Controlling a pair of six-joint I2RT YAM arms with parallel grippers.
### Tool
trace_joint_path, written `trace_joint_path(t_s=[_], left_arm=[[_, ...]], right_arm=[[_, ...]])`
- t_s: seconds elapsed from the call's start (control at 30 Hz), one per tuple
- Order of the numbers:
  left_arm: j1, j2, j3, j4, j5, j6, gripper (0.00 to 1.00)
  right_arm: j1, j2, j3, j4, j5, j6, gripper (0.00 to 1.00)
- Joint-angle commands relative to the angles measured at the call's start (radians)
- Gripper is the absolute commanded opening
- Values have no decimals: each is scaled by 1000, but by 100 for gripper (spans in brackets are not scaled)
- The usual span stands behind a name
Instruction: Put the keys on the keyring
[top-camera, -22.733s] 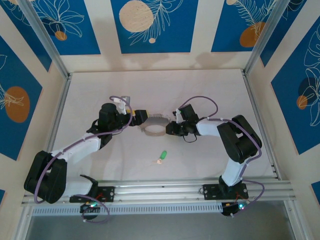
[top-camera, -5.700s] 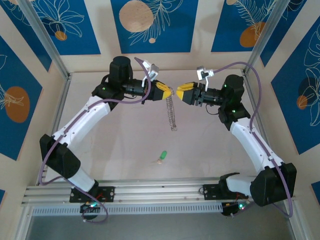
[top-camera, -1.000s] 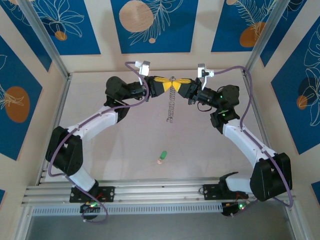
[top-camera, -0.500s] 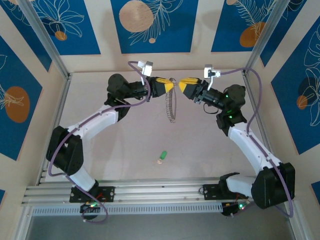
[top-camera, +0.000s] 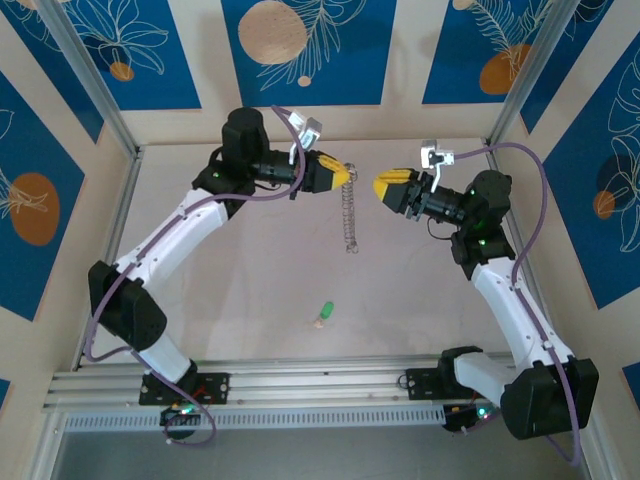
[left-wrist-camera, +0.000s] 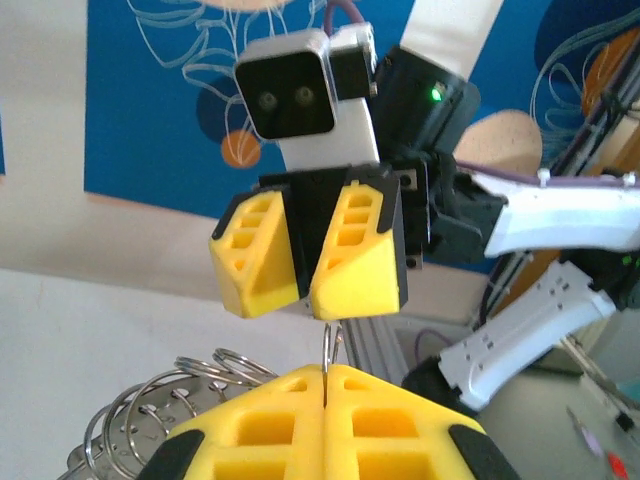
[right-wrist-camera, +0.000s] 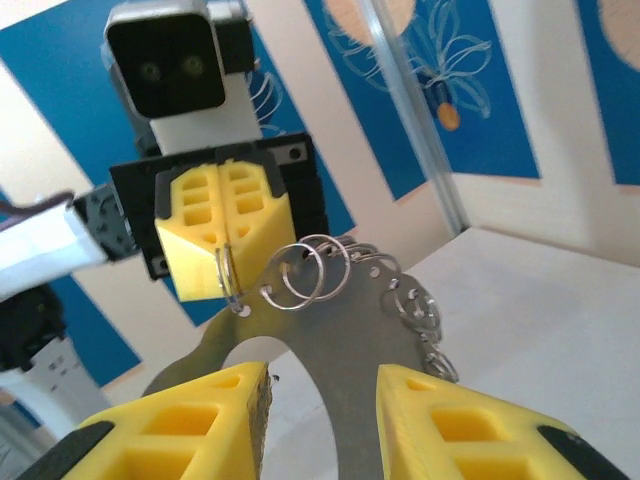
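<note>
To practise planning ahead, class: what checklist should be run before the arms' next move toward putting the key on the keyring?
1. Left gripper shut on keyring: ok.
2. Right gripper open, not touching keyring: ok.
3. Green key picked up: not ok, it lies on the table.
4. Keyring's lower end clear of table: cannot tell.
5. Gap in keyring ready for key: cannot tell.

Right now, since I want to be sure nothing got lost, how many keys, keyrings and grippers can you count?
key: 1
keyring: 1
grippers: 2 (left gripper, right gripper)
Total: 4
</note>
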Motion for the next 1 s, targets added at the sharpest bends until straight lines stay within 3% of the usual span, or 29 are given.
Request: trace_joint_path(t_s=[0.0, 0.27, 0.6, 0.97], left_arm=[[-4, -7, 98, -343, 32, 257, 0], [-13, 61, 260, -660, 1, 456, 0], [-19, 69, 282, -685, -14, 471, 0], [-23, 72, 285, -686, -20, 476, 0]], right_arm=[[0, 14, 48, -10, -126, -30, 34], [60, 46, 95, -57, -179, -91, 33], [105, 81, 104, -44, -167, -102, 26], [143, 115, 118, -36, -156, -106, 25]])
